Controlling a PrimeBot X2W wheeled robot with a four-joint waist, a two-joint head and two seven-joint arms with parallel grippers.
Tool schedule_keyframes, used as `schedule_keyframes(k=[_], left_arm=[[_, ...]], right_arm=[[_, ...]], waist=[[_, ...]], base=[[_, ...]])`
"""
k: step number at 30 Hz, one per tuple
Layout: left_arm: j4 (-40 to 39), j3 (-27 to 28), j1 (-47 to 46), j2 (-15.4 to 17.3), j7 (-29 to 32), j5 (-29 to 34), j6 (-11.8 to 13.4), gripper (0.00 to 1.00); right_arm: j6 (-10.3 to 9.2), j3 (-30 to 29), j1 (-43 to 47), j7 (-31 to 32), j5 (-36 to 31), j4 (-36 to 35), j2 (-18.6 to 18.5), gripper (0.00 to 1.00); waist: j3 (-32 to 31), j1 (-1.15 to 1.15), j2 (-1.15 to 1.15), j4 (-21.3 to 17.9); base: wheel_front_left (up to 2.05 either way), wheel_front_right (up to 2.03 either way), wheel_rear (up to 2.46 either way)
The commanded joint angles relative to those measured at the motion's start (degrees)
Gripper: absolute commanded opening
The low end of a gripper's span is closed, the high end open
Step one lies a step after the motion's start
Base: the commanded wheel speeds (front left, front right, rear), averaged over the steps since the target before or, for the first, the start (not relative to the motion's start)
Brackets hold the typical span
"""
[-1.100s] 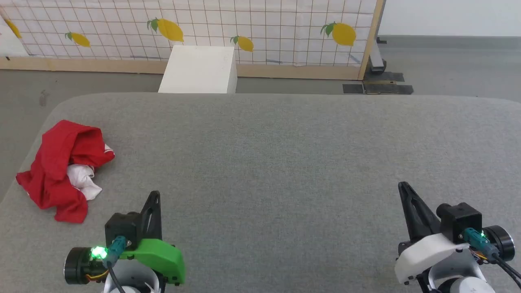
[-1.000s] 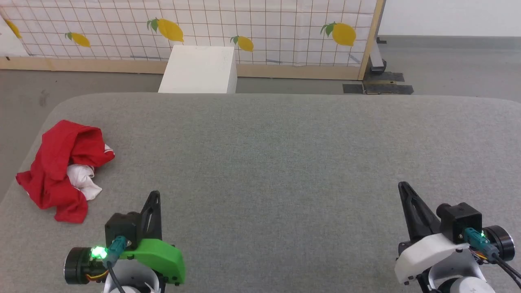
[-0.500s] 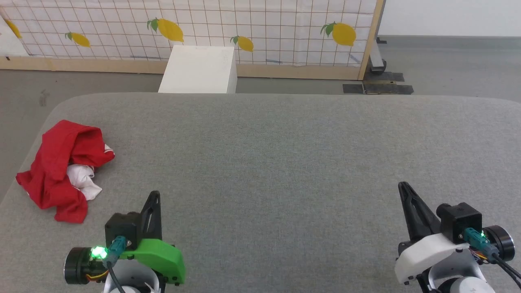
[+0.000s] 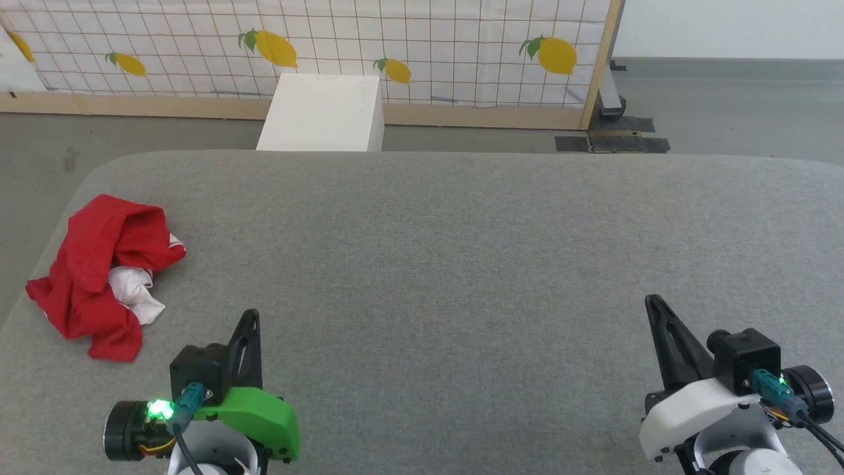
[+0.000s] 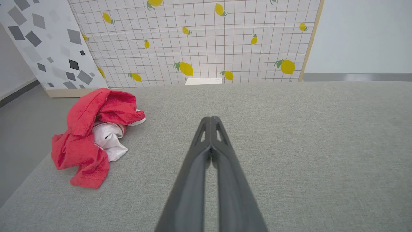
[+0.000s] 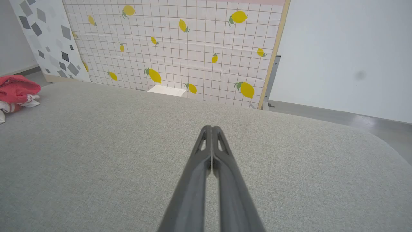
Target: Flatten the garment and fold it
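Right now your shirt [image 4: 99, 277] lies crumpled in a heap on the grey padded table [image 4: 428, 251], near its far left corner and close to the left edge. It is mostly red. A bunched white part shows on the side facing the middle of the table, and a bit of striped trim peeks out at the heap's upper right.

Your left gripper [image 4: 250, 318] sits at the near left, its fingers pressed together with nothing between them, pointing toward the far edge. The shirt is ahead of it and off to its left, not touching it. Your right gripper [image 4: 653, 302] sits at the near right, well apart from the shirt, and its fingers are likewise closed on nothing. Neither set of fingertips touches the table.

Beyond the far edge, a white box [image 4: 323, 112] stands on the floor [image 4: 725, 105] in front of a lemon-print screen [image 4: 428, 39].
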Motion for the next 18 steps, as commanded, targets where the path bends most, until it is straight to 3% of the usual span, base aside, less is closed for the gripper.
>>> schedule_keyframes(k=[1, 2, 3, 18], left_arm=[[-0.2, 0.3, -1.0, -0.1, 0.1, 0.6, 0.4, 0.00], [-0.2, 0.3, -1.0, -0.1, 0.1, 0.6, 0.4, 0.00], [0.0, 0.0, 0.0, 0.0, 0.0, 0.0, 0.0, 1.00], [-0.4, -0.9, 0.4, 0.0, -1.4, -0.3, 0.7, 1.00]], right_arm=[[-0.09, 0.1, -1.0, 0.0, -0.4, -0.3, 0.1, 0.00], [-0.09, 0.1, -1.0, 0.0, -0.4, -0.3, 0.1, 0.00], [0.01, 0.0, 0.0, 0.0, 0.0, 0.0, 0.0, 1.00], [0.00, -0.8, 0.3, -1.4, 0.7, 0.0, 0.0, 1.00]], waist=[[0.0, 0.00, 0.00, 0.0], [0.0, 0.00, 0.00, 0.0], [0.0, 0.00, 0.00, 0.0], [0.0, 0.00, 0.00, 0.3]], base=[[0.00, 0.00, 0.00], [0.00, 0.00, 0.00], [0.00, 0.00, 0.00], [0.00, 0.00, 0.00]])
